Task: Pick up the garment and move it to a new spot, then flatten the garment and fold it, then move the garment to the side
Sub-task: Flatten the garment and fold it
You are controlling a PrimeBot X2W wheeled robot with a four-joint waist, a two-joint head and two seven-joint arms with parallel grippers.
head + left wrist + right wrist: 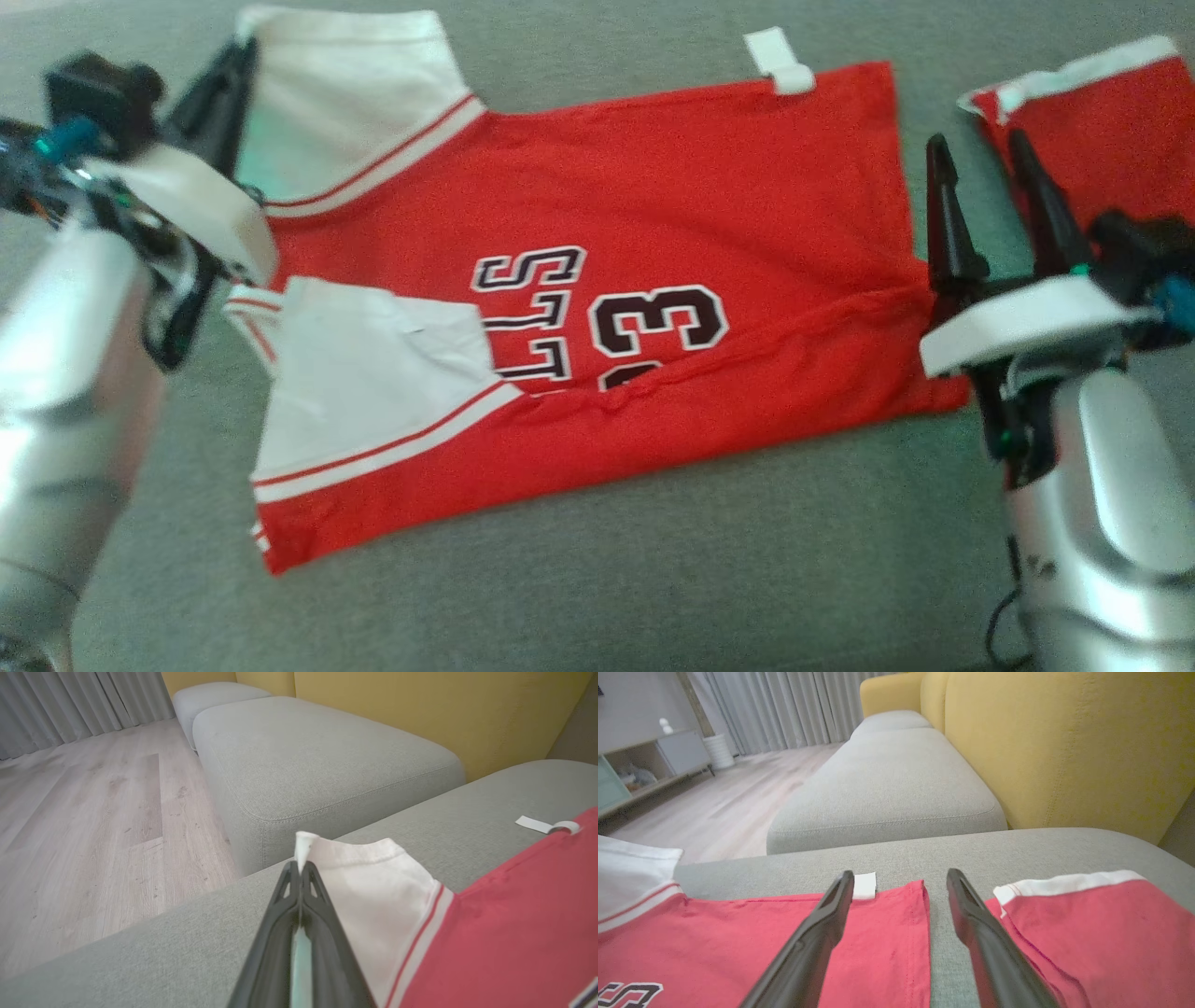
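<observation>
One jersey (709, 187), one red garment (1111, 140), two hands (235, 58) (978, 145)

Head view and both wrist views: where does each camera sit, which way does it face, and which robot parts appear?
Head view: high on the robot, looking down at the red jersey on the grey sofa seat; left gripper and right gripper show.
Left wrist view: along the left gripper, shut on the jersey's white sleeve, toward the wooden floor.
Right wrist view: along the open right gripper, over the jersey's edge, toward the yellow backrest.
Shared: both wrist views show the white tag.
</observation>
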